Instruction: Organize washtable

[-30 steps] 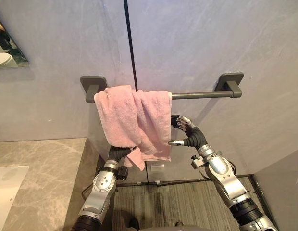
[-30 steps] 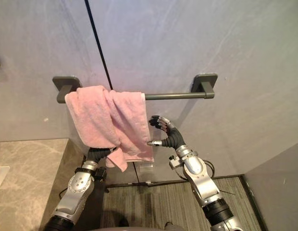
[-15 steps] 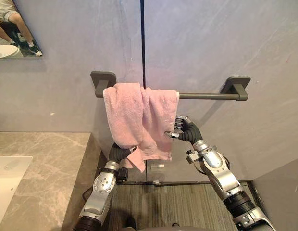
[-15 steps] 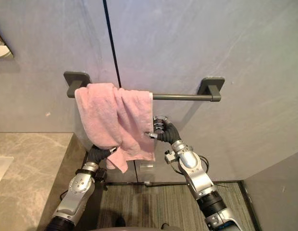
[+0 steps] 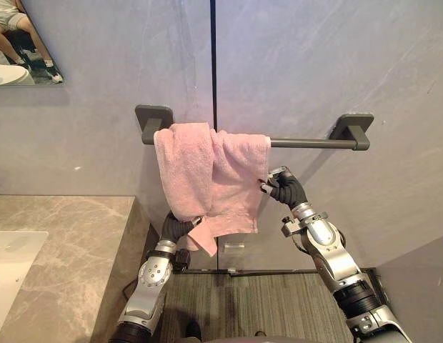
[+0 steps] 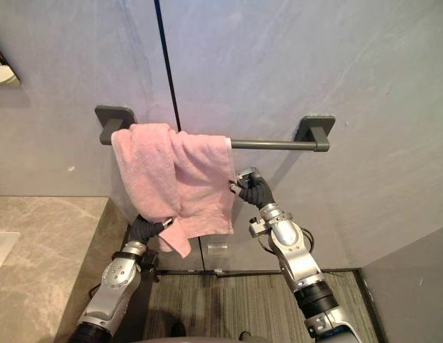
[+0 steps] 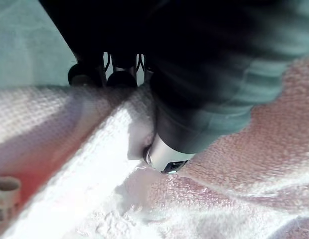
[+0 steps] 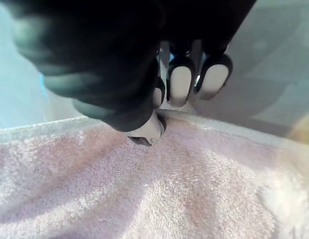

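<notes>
**Right hand closes on towel hem**

Its fingers, spread apart a moment ago, now pinch the pink hem just below the rail. Lower beneath the rail, the left hand seems clenched on the bottom fold, though half hidden. Spreading it flat looks next.

I'm working in a bathroom. A dark rail is fixed to a grey slab wall with a pink towel draped over it. To my left are a veined stone counter with a white basin set in it and the corner of a mirror above. The floor is striped grey.
</notes>
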